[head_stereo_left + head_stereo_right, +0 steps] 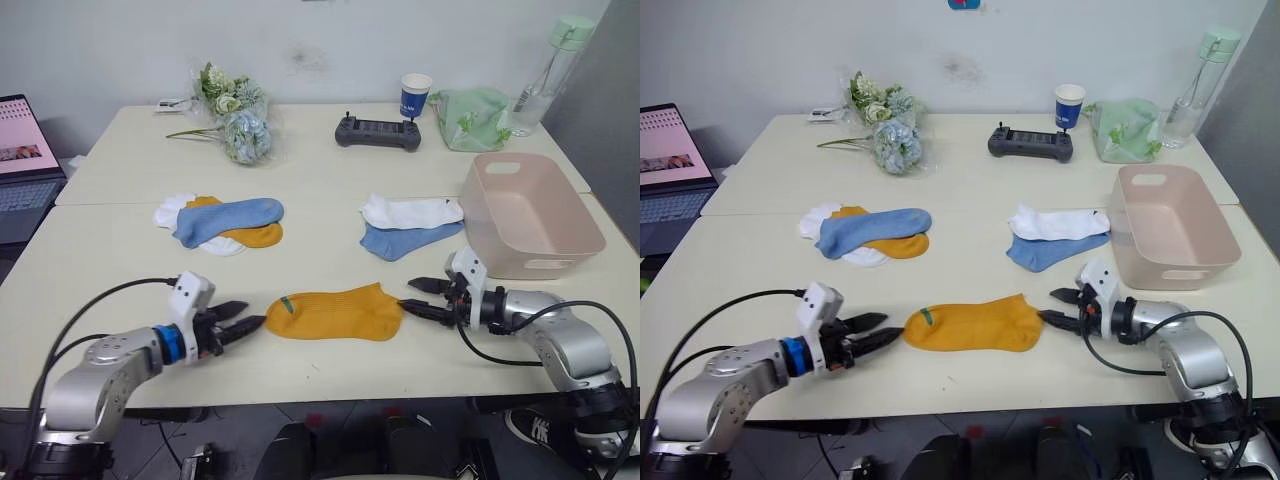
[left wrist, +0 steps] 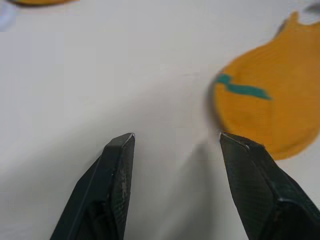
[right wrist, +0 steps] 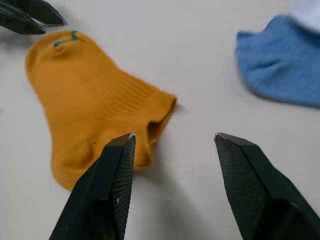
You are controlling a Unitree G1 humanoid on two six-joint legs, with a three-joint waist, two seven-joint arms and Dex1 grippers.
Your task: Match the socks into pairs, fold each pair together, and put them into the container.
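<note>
A mustard-orange sock (image 1: 335,311) with a green stripe lies flat at the table's front middle. My left gripper (image 1: 243,323) stands open at its toe end, one fingertip (image 2: 227,142) at the sock's edge. My right gripper (image 1: 418,297) is open at its cuff end, touching nothing. At the back left a light blue sock (image 1: 228,218) lies over another orange sock (image 1: 258,236) and a white sock (image 1: 170,212). At the right a white sock (image 1: 412,211) overlaps a light blue sock (image 1: 405,240). The pale pink container (image 1: 530,214) stands empty at the right.
Along the table's far side are a bunch of flowers (image 1: 232,115), a black controller (image 1: 377,131), a paper cup (image 1: 415,95), a green bag (image 1: 472,117) and a bottle (image 1: 548,70). A laptop (image 1: 25,165) sits beyond the left edge.
</note>
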